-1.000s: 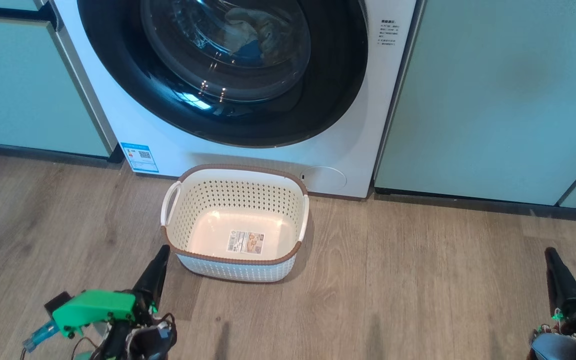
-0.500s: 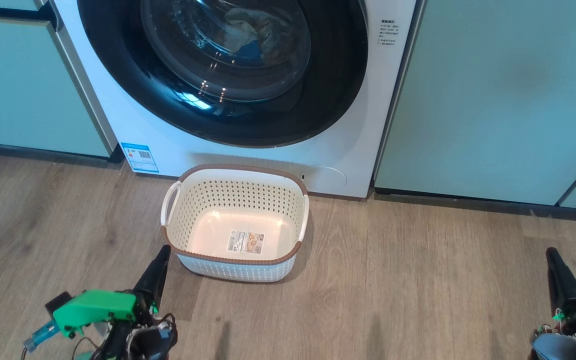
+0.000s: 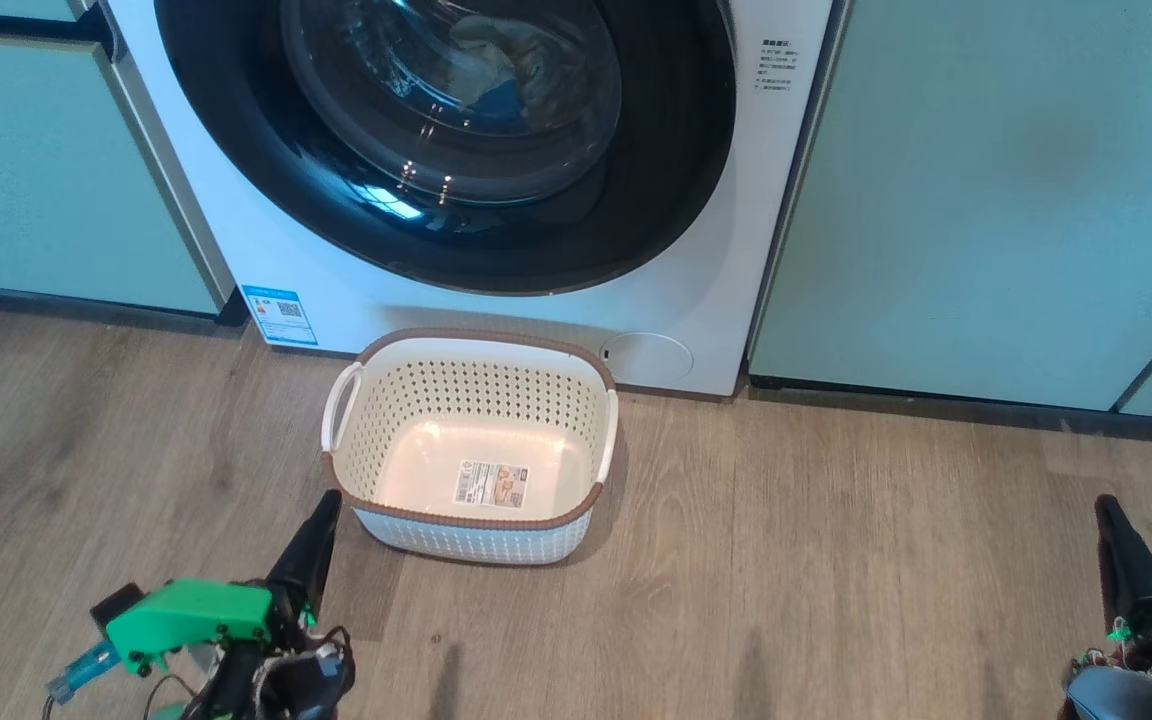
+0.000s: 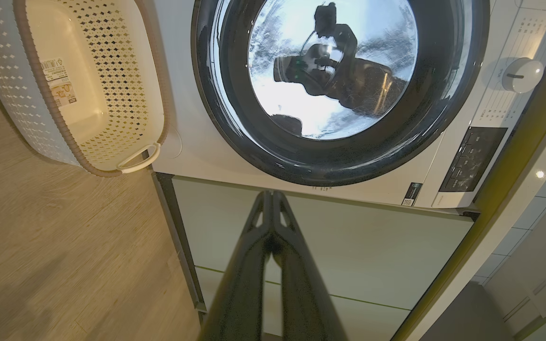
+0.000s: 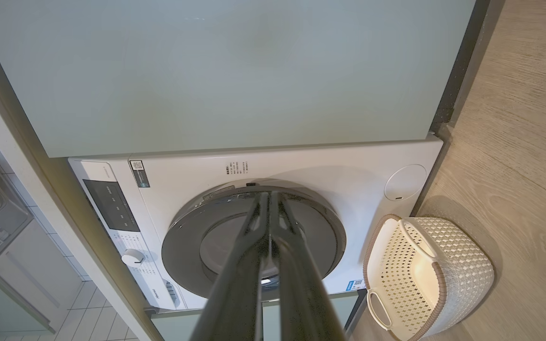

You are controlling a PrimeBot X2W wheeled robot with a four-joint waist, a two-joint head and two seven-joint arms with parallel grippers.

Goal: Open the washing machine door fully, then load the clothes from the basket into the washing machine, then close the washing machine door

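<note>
Both still shut: left pincer [image 3: 327, 503], right pincer [image 3: 1104, 506]; basket [image 3: 472, 398] unmoved.

You have one washing machine [image 3: 726, 300] with one round door [image 3: 236, 170], one energy sticker [image 3: 279, 315] and one service flap [image 3: 648, 357]. At 6 o'clock from it stands one basket [image 3: 481, 335] with two white handles [image 3: 339, 405] and one label [image 3: 491, 483]. Behind the glass lie clothes [image 3: 526, 60], too bundled to count. You see two grippers: left gripper [image 3: 329, 497] at 7 o'clock, right gripper [image 3: 1104, 503] at 5 o'clock.

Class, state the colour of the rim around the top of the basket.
Brown. The basket shows its rim best in the head view.
</note>
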